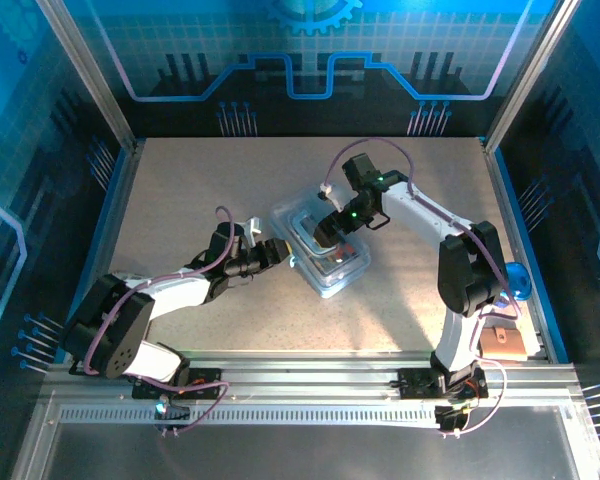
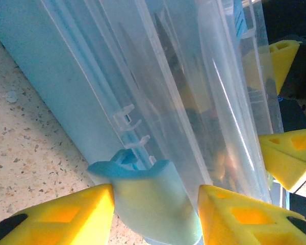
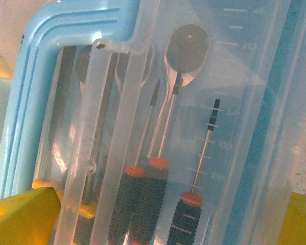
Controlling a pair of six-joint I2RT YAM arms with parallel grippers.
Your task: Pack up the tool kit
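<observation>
The tool kit box [image 1: 327, 252], pale-blue translucent plastic with a clear lid, lies at mid-table. In the left wrist view its side wall [image 2: 66, 87] is close up, with a blue latch tab [image 2: 148, 199] sticking out. My left gripper [image 2: 155, 214] straddles that tab: a yellow finger is against each side of it, so it is part open. My right gripper [image 3: 168, 204] hangs over the lid, open wide. Through the lid I see three small screwdrivers [image 3: 153, 194] with black grips and a yellow pliers handle [image 3: 86, 209]. From above, the left gripper [image 1: 278, 250] is at the box's left edge and the right gripper [image 1: 332, 232] over it.
A blue round object [image 1: 517, 280] and a tan block [image 1: 502, 342] sit by the right arm's base. Metal-framed walls [image 1: 115, 170] close in the table on both sides. Bare speckled tabletop [image 1: 280, 320] lies in front of the box.
</observation>
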